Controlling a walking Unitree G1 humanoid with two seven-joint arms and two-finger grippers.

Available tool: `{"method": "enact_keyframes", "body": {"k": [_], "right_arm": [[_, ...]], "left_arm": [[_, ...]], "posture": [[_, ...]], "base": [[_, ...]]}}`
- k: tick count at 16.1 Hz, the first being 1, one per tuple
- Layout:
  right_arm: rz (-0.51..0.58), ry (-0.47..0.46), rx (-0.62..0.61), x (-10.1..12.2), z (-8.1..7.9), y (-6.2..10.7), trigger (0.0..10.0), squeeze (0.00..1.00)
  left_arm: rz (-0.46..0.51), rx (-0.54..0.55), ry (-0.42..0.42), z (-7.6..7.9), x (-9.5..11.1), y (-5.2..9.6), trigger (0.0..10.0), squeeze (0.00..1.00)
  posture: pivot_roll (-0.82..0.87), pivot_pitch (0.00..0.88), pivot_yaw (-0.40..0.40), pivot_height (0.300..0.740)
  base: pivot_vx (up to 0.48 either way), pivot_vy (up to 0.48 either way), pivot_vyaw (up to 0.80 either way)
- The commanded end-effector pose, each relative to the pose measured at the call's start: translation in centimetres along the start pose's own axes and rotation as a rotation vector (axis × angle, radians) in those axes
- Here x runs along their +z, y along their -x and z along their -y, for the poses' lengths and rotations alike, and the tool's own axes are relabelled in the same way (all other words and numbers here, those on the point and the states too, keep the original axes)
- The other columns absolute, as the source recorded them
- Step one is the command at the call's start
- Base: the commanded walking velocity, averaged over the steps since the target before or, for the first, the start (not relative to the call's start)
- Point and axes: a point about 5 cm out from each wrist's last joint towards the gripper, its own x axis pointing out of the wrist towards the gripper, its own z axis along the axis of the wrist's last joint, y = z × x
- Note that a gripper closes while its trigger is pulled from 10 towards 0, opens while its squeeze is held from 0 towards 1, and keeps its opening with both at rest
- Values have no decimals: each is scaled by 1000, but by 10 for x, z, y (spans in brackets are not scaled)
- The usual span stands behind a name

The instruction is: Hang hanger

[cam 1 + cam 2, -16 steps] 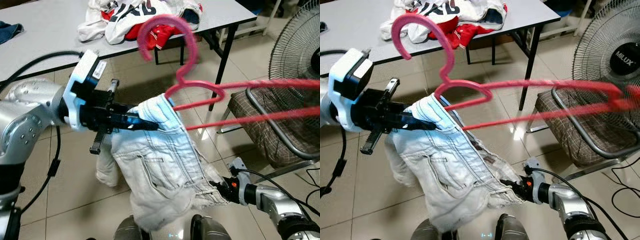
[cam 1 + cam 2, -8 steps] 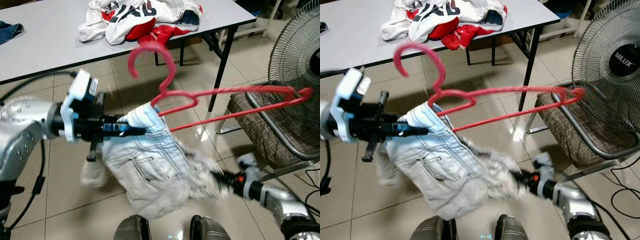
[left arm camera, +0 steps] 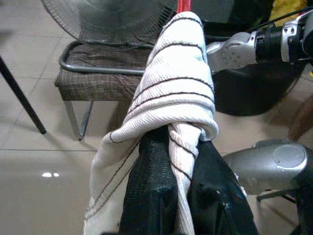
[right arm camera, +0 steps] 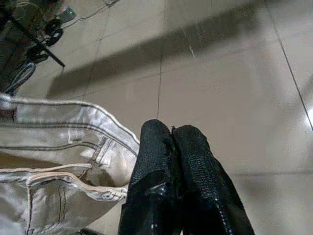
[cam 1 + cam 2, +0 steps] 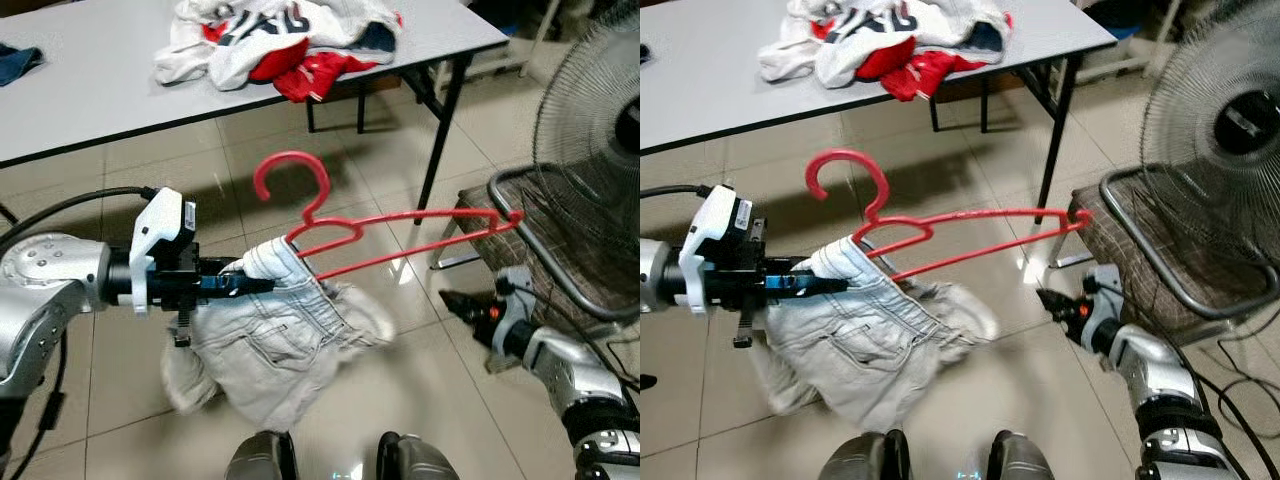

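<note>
A red plastic hanger (image 5: pixel 420 217) sticks out sideways from the waistband of pale denim shorts (image 5: pixel 270 350), its hook (image 5: pixel 290 165) pointing up. My left gripper (image 5: pixel 255 285) is shut on that waistband, which folds over its fingers (image 3: pixel 151 166) in the left wrist view. The rest of the shorts hangs loose below toward the floor. My right gripper (image 5: pixel 460 303) is off to the right, apart from the shorts. Its fingers (image 4: pixel 156 147) are pressed together with nothing between them, and the shorts (image 4: pixel 58 147) lie beside them.
A grey table (image 5: pixel 90 90) stands ahead with a pile of clothes (image 5: pixel 280 40) on it and a black leg (image 5: pixel 440 130) at its right. A chair with a checked seat (image 5: pixel 540 230) and a standing fan (image 5: pixel 590 100) are on the right. Tiled floor lies below.
My right gripper has let go of the other end of the shorts' waistband and drawn off to the right; that end has dropped. My left gripper has lowered with the waistband and hanger.
</note>
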Motion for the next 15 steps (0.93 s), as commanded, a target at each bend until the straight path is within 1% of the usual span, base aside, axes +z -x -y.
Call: {"method": "enact_keyframes", "body": {"k": [1, 2, 3, 4, 5, 6, 7, 10, 11, 13, 15], "right_arm": [[-21, 33, -29, -6, -1, 0, 0, 0], [-18, 71, -58, -6, -1, -2, 10000, 0], [31, 60, -53, -3, -4, -4, 10000, 0], [75, 54, -34, 2, -7, -5, 10000, 1000], [105, 96, 17, 6, -13, -6, 10000, 1000], [114, 159, 52, 9, -18, -7, 10000, 1000], [136, 298, 225, 14, -39, -10, 10000, 1000], [136, 342, 334, 19, -48, -13, 10000, 1000], [135, 367, 372, 24, -50, -14, 10000, 1000], [129, 399, 406, 28, -51, -13, 10000, 1000], [86, 517, 508, 34, -57, -14, 10000, 1000]], "left_arm": [[31, 7, -75, 1, 14, 1, 0, 0], [37, 0, -78, 1, 15, 0, 0, 0], [45, -16, -80, 2, 16, -1, 0, 0], [50, -26, -83, 3, 17, -3, 0, 0], [61, -30, -89, 2, 20, -4, 0, 0], [71, -40, -90, 2, 22, -5, 0, 0], [89, -88, -95, 2, 29, -6, 0, 0], [93, -139, -101, 3, 37, -6, 0, 0], [90, -176, -111, 4, 42, -6, 0, 0], [94, -204, -126, 5, 47, -7, 0, 0], [131, -277, -167, 6, 65, -12, 0, 0]], "posture": [[-24, 153, 45, 740], [-25, 153, 48, 740], [-25, 154, 49, 740], [-27, 155, 51, 740], [-28, 156, 52, 740], [-30, 158, 53, 740], [-28, 160, 54, 740], [-26, 157, 58, 740], [-22, 157, 57, 740], [-20, 158, 56, 740], [-13, 159, 51, 740]], "base": [[0, 0, 0], [0, 0, 0], [0, 0, 0], [0, 0, 0], [0, 0, 0], [0, 0, 0], [0, 0, 0], [0, 0, 0], [0, 0, 0], [0, 0, 0], [0, 0, 0]]}}
